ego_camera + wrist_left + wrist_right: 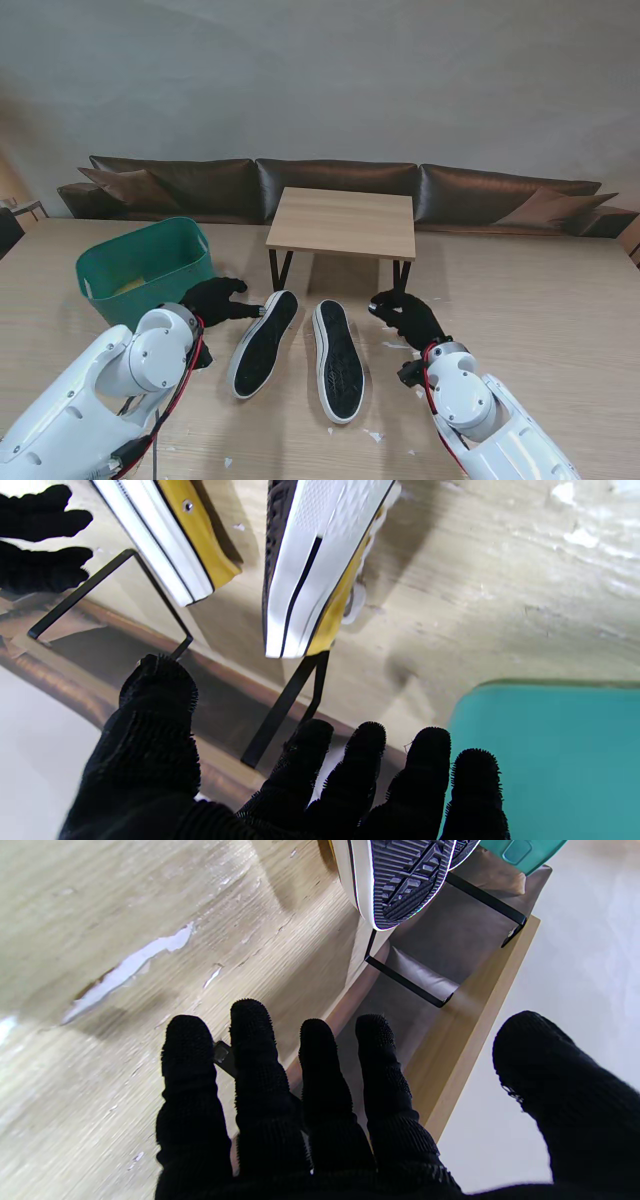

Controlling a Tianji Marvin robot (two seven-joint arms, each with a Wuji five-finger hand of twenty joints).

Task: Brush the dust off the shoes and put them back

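Two shoes sole-up on the table (560, 300), just nearer than the small bench (343, 222): left shoe (263, 342) angled, toe toward the bench's left leg; right shoe (338, 360) beside it, apart. Left hand (215, 300) empty, fingers (365, 760) spread, between left shoe and green bin (146, 266), close to the shoe's toe. Right hand (408, 315) empty, fingers (255, 1060) apart, by the bench's right leg, apart from the right shoe. White flecks (374, 435) scattered nearer than the shoes. Brown sofa (340, 185) behind the bench.
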